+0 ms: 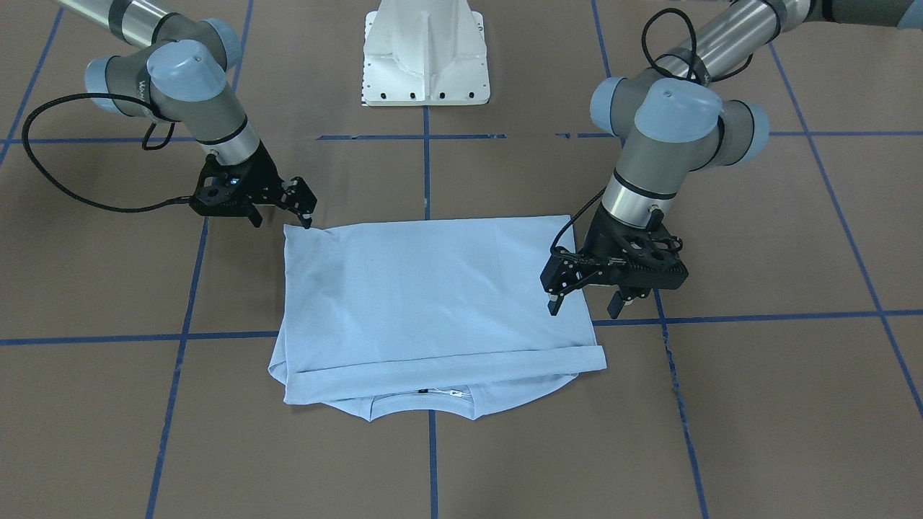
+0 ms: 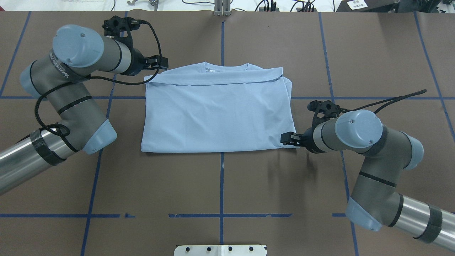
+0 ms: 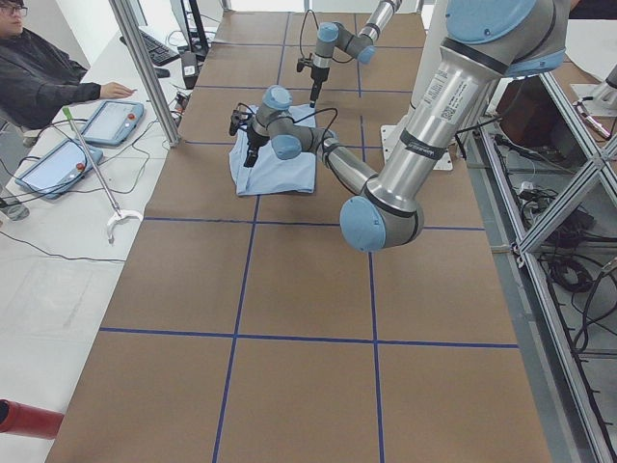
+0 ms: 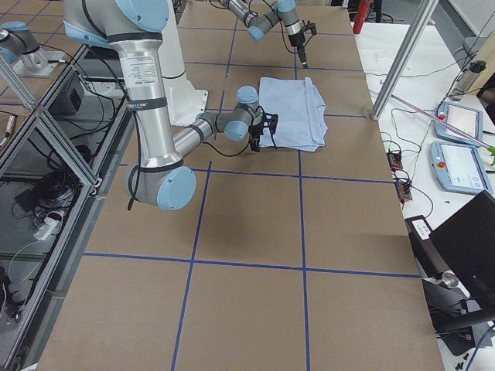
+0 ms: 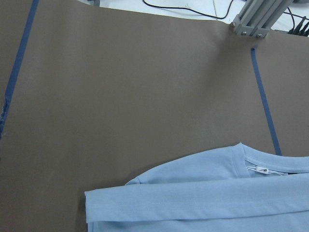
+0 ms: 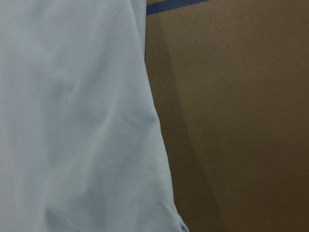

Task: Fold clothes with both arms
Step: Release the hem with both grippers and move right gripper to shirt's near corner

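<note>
The light blue short-sleeved T-shirt (image 2: 217, 113) lies folded into a flat rectangle in the middle of the brown table marked with blue tape lines (image 2: 160, 185). Its ribbed round collar (image 1: 425, 407), with a small white label (image 1: 454, 393), peeks out from under the folded hem at the edge away from my white pedestal base (image 1: 425, 58).

My black two-finger left claw (image 1: 584, 308) hangs over the shirt's far corner on my left side. Its fingers are spread apart and hold nothing.

My black two-finger right claw (image 1: 282, 220) sits low at the shirt's near corner on my right. Its fingers are also parted, one tip just beside the cloth's edge, with nothing gripped. My right wrist view shows only the shirt's edge against the table.
</note>
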### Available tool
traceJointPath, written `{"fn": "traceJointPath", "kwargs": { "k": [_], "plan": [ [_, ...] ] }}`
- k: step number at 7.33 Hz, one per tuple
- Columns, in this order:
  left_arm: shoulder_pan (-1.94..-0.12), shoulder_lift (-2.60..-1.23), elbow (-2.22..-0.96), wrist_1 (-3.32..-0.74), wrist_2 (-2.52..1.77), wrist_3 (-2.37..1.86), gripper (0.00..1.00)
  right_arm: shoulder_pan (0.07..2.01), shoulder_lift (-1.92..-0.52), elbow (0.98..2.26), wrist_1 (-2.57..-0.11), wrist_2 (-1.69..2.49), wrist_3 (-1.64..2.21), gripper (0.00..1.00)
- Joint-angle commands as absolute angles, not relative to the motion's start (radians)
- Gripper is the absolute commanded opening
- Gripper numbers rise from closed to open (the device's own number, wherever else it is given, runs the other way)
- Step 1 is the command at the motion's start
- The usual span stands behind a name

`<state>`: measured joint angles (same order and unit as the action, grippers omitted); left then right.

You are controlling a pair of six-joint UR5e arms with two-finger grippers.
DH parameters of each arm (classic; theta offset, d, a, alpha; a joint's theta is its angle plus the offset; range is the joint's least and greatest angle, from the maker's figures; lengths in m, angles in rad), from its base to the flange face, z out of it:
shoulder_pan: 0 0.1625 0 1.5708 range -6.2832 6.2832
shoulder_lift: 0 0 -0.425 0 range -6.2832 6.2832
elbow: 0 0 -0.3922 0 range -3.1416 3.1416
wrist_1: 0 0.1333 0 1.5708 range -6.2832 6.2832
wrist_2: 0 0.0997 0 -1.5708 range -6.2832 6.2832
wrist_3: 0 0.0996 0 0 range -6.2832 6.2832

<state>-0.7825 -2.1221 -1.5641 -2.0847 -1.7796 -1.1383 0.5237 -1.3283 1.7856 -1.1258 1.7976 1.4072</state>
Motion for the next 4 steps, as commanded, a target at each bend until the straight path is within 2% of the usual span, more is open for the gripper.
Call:
{"fn": "traceJointPath", "kwargs": {
  "k": [1, 2, 3, 4],
  "plan": [
    [-0.782, -2.112, -1.565, -2.086, -1.779, -1.138, 1.00, 0.522, -1.299, 1.752, -1.126, 1.792, 1.404, 0.66],
    [-0.782, -2.111, -1.565, -2.086, -1.778, -1.137, 1.00, 0.522, -1.299, 1.752, -1.126, 1.792, 1.404, 0.37],
    [-0.782, -2.111, -1.565, -2.086, -1.778, -1.138, 1.00, 0.526, -1.301, 1.755, -1.124, 1.793, 1.402, 0.03],
    [-0.782, -2.111, -1.565, -2.086, -1.779, -1.138, 1.00, 0.528, -1.301, 1.758, -1.124, 1.793, 1.401, 0.00]
  ]
}}
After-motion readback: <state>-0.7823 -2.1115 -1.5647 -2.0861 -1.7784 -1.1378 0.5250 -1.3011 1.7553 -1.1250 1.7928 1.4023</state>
